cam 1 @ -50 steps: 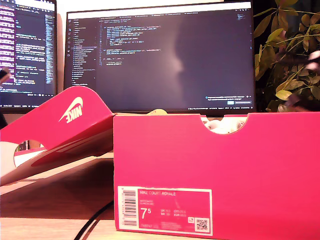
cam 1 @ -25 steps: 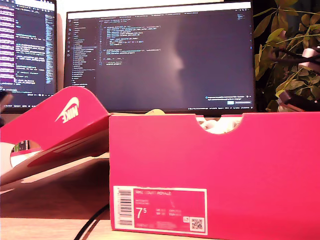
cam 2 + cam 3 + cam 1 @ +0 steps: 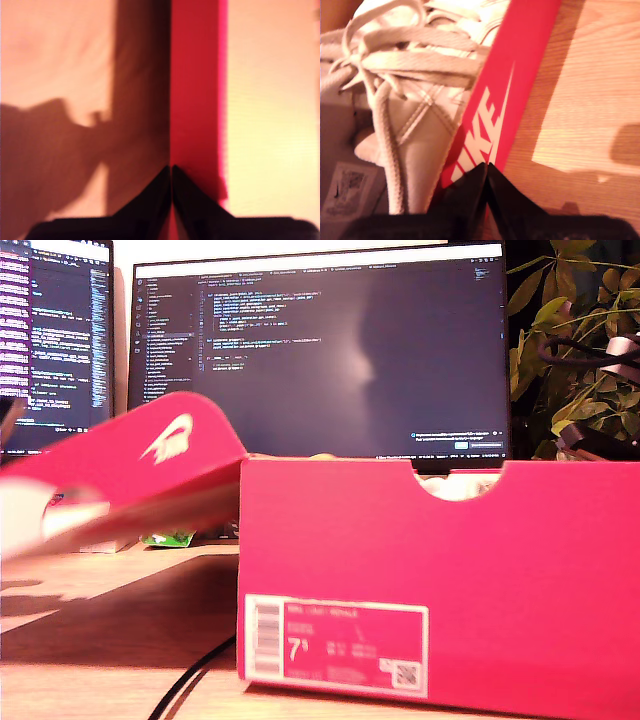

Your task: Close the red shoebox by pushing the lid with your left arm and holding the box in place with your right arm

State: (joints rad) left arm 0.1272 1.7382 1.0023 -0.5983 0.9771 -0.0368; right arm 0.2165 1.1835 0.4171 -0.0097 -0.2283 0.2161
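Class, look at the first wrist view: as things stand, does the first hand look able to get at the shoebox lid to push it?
Probably yes. My first hand, jaws together, sits right at the red lid edge with nothing between them; actual contact is too blurred to confirm.

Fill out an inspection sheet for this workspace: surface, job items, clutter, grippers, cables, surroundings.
Surface: wooden table, strong shadows across it.
Job's things: red shoebox stands open, white size label facing the exterior view; its lid is raised at a slant on the exterior view's left, blurred. White laced shoe inside.
Clutter: small green item under the lid, too blurred to name.
Grippers: my first gripper shut, tips at a red edge; my second gripper shut, tips at the box's logo side wall.
Cables: black cable runs on the table beside the box.
Surroundings: two lit monitors, plant at the exterior view's right.
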